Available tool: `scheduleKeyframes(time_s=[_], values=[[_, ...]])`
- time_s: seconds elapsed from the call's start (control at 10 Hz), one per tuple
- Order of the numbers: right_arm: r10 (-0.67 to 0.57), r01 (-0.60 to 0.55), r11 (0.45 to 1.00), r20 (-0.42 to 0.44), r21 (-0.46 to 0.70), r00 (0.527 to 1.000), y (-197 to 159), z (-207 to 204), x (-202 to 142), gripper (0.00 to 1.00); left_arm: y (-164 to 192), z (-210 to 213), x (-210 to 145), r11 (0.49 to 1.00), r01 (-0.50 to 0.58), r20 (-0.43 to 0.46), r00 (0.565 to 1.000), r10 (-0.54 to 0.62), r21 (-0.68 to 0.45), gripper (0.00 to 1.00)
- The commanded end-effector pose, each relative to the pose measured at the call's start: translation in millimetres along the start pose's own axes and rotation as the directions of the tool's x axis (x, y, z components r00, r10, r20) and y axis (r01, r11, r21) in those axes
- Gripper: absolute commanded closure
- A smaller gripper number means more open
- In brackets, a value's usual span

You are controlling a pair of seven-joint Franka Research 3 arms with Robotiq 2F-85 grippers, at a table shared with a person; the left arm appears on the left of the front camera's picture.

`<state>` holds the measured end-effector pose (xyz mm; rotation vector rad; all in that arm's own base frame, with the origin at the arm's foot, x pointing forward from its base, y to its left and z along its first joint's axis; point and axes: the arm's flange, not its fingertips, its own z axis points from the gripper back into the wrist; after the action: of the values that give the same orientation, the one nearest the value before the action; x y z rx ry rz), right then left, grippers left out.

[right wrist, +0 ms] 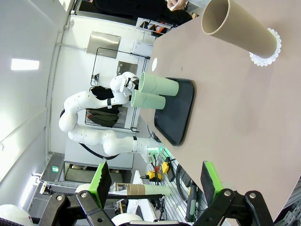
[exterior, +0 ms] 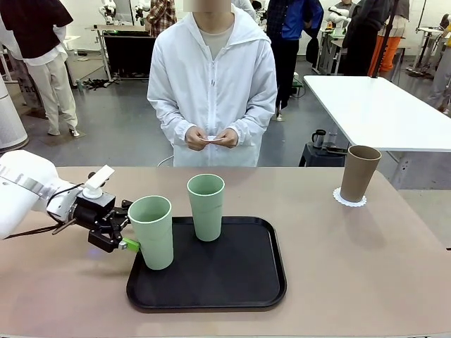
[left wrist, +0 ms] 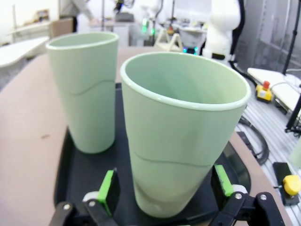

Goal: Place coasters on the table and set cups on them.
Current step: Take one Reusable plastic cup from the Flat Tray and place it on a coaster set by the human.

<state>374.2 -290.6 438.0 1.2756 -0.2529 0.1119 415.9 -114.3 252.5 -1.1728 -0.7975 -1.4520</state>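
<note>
A pale green cup [exterior: 151, 232] stands at the front left of the black tray [exterior: 239, 282]. My left gripper [exterior: 127, 236] is open beside it. In the left wrist view the gripper [left wrist: 164, 186] has its green pads [left wrist: 109, 190] on either side of that cup's [left wrist: 183, 132] base, not clamped on it. A second green cup [exterior: 206, 206] [left wrist: 87, 89] stands farther back on the tray. The brown cup [exterior: 359, 172] [right wrist: 237, 28] stands on a lacy white coaster [exterior: 350, 201] [right wrist: 265, 54] at the table's [exterior: 352, 267] right. My right gripper [right wrist: 155, 183] hangs open, well away from it.
The person stands at the far edge holding a white coaster [exterior: 211, 139] in both hands. A white table [exterior: 380, 105] stands behind at the right. Bare tabletop lies left and right of the tray.
</note>
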Motion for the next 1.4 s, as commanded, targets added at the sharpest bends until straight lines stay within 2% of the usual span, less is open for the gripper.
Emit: scheduleKeyframes(time_s=[0.0,0.6,0.9,1.0,1.2,1.3], values=[[0.000,0.000,1.000,0.004,-0.006,1.000,0,0,0,0.00,1,-9,-3,0.998,0.055,0.003,0.999,-0.054,-0.043,0.00],[0.000,0.000,1.000,0.004,-0.006,1.000,0,0,0,0.00,5,-31,-3,0.988,0.120,0.033,0.993,-0.117,-0.096,0.00],[0.000,0.000,1.000,0.004,-0.006,1.000,0,0,0,0.00,3,-30,0,0.987,0.130,0.049,0.991,-0.125,-0.100,0.86],[0.000,0.000,1.000,0.004,-0.006,1.000,0,0,0,0.00,3,-30,1,0.986,0.130,0.052,0.991,-0.126,-0.100,1.00],[0.000,0.000,1.000,0.004,-0.006,1.000,0,0,0,0.00,-6,-22,14,0.990,0.115,0.052,0.993,-0.111,-0.084,1.00],[0.000,0.000,1.000,0.004,-0.006,1.000,0,0,0,0.00,-19,-5,40,0.997,0.058,0.070,0.996,-0.054,-0.059,1.00]])
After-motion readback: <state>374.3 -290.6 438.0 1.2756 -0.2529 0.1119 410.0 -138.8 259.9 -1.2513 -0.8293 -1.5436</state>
